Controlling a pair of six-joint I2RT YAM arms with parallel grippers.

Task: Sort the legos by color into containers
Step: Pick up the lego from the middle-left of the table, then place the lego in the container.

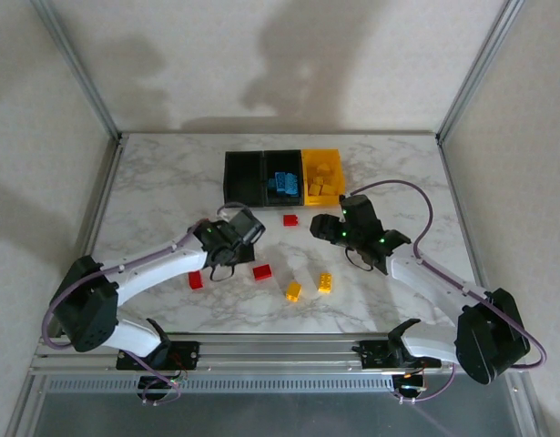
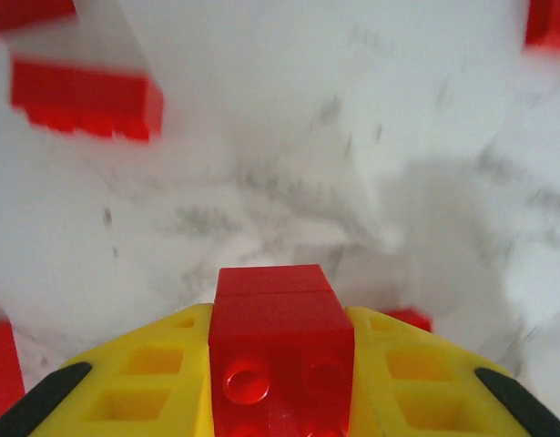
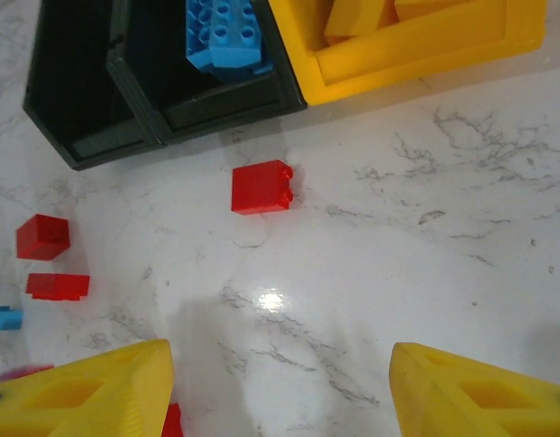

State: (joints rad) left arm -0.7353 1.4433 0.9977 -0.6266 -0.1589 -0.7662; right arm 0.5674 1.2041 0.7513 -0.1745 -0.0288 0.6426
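My left gripper (image 2: 281, 369) is shut on a red lego (image 2: 280, 314), which sits between the yellow fingers (image 2: 143, 382) above the marble. In the top view this gripper (image 1: 246, 228) hovers just in front of the left black bin (image 1: 242, 175). My right gripper (image 3: 280, 391) is open and holds nothing; from above, the right gripper (image 1: 320, 228) stands near the yellow bin (image 1: 322, 157). The middle black bin (image 1: 282, 164) holds blue legos (image 3: 223, 32). Loose red legos (image 1: 290, 219) (image 1: 262, 271) (image 1: 196, 280) and two yellow legos (image 1: 293, 291) (image 1: 325, 282) lie on the table.
The three joined bins stand at the back centre of the marble table (image 1: 152, 200). Metal frame posts (image 1: 79, 68) rise at the back corners. In the right wrist view a red brick (image 3: 260, 188) lies ahead of the open fingers and two more red bricks (image 3: 43, 237) lie left.
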